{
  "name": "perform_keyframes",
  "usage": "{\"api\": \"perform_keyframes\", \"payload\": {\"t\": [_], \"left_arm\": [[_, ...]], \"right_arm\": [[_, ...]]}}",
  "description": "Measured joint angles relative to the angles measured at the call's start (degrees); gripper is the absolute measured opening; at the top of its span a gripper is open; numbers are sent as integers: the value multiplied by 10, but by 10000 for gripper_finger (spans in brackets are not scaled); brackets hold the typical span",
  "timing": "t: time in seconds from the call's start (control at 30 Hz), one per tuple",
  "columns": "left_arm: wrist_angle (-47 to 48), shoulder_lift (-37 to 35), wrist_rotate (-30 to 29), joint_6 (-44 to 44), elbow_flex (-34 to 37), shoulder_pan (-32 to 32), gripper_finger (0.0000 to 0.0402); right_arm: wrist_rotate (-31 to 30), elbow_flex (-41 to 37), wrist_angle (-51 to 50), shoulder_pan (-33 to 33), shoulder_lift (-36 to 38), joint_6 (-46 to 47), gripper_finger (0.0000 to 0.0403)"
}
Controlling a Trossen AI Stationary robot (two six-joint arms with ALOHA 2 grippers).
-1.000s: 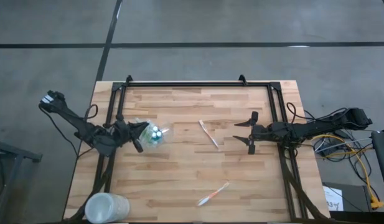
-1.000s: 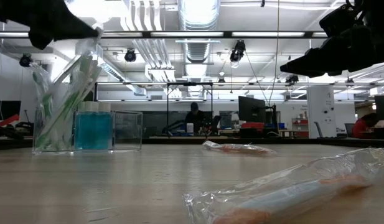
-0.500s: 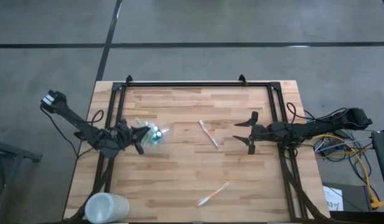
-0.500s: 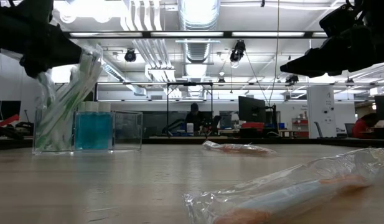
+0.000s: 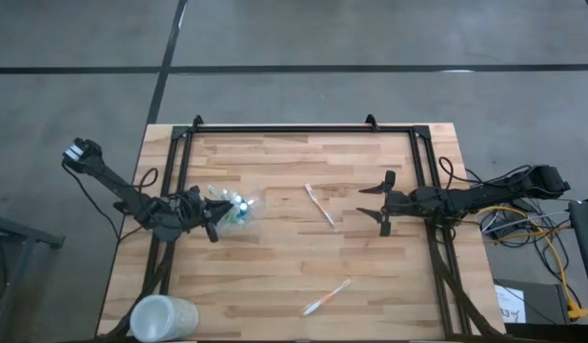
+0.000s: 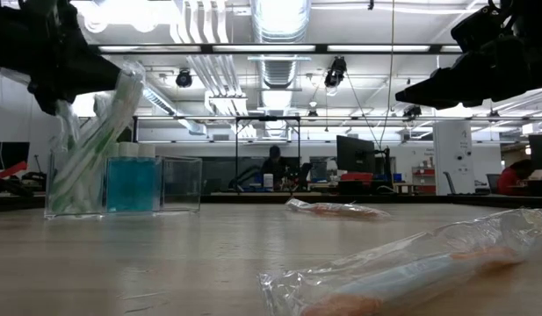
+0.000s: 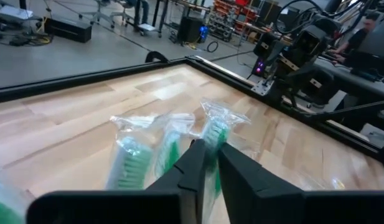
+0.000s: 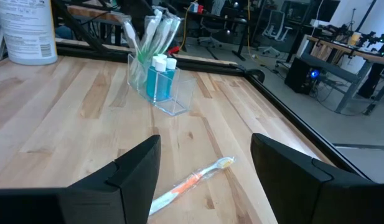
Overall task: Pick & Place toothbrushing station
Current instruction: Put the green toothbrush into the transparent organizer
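A: Where is the toothbrushing station [image 5: 229, 208] found?

B: It is seen standing upright on the left part of the counter [image 5: 294, 257], near the left frame rail. In the low view, wrapped green toothbrushes [image 6: 99, 132] are seen leaning in its taller section, and blue tubes [image 6: 132, 180] are held in the section beside them.

A: What is made out of the left tool [image 5: 210, 211]?

B: It is placed just beside the station's left side, level with the tops of the brushes. From the left wrist view it is seen pointed at the wrapped green brush heads, one of which is lined up with its middle. This tool is nearly closed, but whether it is gripping cannot be told.

A: And the right tool [image 5: 379, 202]?

B: It is held above the right half of the counter, well apart from the station. It is partly open, and nothing is carried in it.

A: Is anything else noted on the counter?

B: A wrapped toothbrush [image 5: 319, 204] is found lying flat near the middle, between the station and the right tool. A second wrapped toothbrush [image 5: 327, 296], orange in part, is found nearer the front edge. A large white canister [image 5: 163, 317] is seen at the front left corner.
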State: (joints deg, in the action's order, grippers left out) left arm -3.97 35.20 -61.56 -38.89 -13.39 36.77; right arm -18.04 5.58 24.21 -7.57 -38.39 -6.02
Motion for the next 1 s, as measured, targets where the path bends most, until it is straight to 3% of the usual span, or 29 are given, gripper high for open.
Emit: {"api": "perform_keyframes", "payload": {"t": [0.3, 0.67, 1.0], "left_arm": [[63, 0, -1, -12, -41, 0, 86], [223, 1, 61, -170, -86, 0, 96], [267, 1, 85, -181, -122, 2, 101]], "right_arm": [[0, 0, 0, 0, 0, 0, 244], [0, 0, 0, 0, 0, 0, 244], [0, 0, 0, 0, 0, 0, 244]]}}
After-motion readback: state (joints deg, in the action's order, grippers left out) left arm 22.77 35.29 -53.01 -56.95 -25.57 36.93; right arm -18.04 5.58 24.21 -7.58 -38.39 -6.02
